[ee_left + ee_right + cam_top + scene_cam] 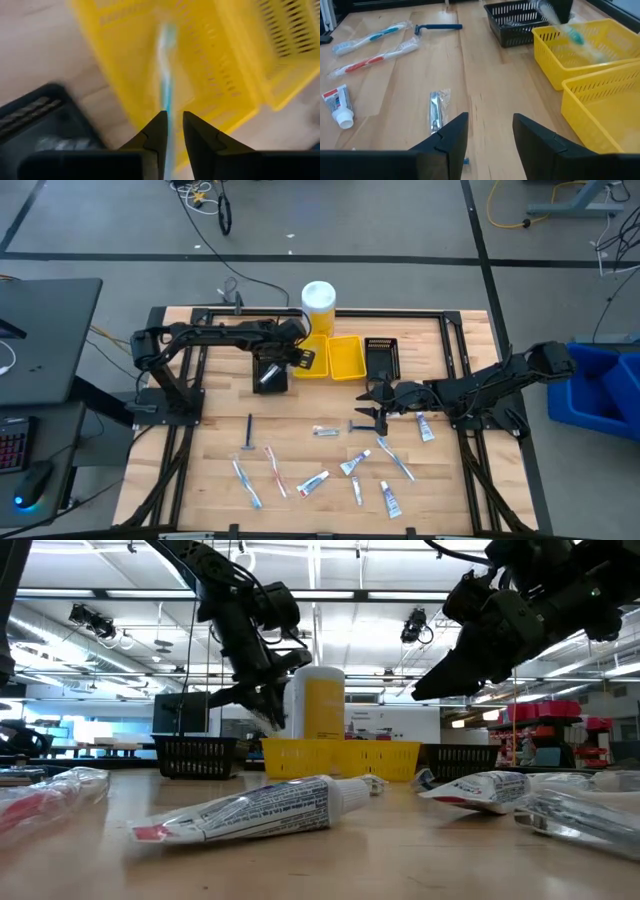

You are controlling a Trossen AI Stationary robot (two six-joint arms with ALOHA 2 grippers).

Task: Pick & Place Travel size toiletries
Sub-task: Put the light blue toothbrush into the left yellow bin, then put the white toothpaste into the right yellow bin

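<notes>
My left gripper [175, 120] is over the near end of a yellow bin [200, 60], shut on a blue-and-white toothbrush [166, 65]. The right wrist view shows that toothbrush [566, 27] slanting down over the bin. My right gripper [490, 131] is open and holds nothing, low over the table middle [368, 418]. A silvery wrapped piece [437, 110] lies flat just ahead of it. Toothpaste tubes [355, 463], toothbrushes [275, 470] and a dark razor [248, 432] lie flat on the near half of the table. My left gripper pinches the toothbrush between its two fingers at one end of the handle [167, 117]. The brush runs on along the fingers and out past their tips. It is lifted clear and slants down over the yellow bin.
Two yellow bins [345, 357] stand side by side at the far middle, with a black bin [382, 358] on their right and another [270, 375] on their left. A tall white-and-yellow cylinder [318, 305] stands behind them. A toothpaste tube [250, 810] lies near the front edge.
</notes>
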